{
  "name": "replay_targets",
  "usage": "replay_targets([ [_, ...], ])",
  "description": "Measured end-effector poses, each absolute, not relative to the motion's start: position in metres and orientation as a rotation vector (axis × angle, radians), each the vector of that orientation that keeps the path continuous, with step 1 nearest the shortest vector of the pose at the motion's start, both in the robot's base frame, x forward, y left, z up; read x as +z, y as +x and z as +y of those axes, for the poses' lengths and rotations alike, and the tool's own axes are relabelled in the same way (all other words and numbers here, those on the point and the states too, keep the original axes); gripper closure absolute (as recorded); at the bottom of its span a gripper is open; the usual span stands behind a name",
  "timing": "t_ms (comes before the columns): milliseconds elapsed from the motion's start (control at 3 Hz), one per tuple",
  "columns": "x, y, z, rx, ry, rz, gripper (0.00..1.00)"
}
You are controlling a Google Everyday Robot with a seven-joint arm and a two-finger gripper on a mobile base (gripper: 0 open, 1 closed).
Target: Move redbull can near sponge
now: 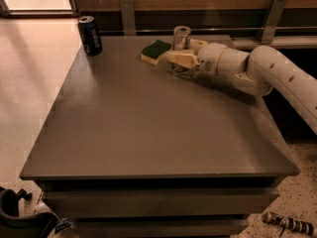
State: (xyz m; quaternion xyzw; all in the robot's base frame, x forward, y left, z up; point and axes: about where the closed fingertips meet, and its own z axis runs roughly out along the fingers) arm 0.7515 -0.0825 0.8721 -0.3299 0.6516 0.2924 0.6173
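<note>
While the pincer sits wrapped round the lower half of the redbull can, I cannot tell whether it is clamped on the can or slack around it. The can stands upright near the far edge of the tabletop, just beside the sponge, on the side the arm reaches in from. I can't say if can and sponge touch. By my read the placement is basically met, and what's left is backing out clean. Handling notes: thin metal, so I'd judge it light, stiff enough until squeezed hard, then it dents. Its smooth wall is likely slippery. It's tall and slim, so it tips easily from any sideways nudge. Best hold is across the body, low to mid height, where the pincer is now, not up at the rim or tab. The sponge is soft and flat, so it won't stop a falling can. A dark blue can stands well apart at the far left corner and isn't involved.
</note>
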Motion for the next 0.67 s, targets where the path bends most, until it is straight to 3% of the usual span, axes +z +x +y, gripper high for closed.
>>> replay_targets([
  [333,0.8722,0.7515,-0.0804,0.676,-0.761,1.499,0.0],
  [667,0.8722,0.7515,-0.0802,0.676,-0.761,1.499,0.0],
])
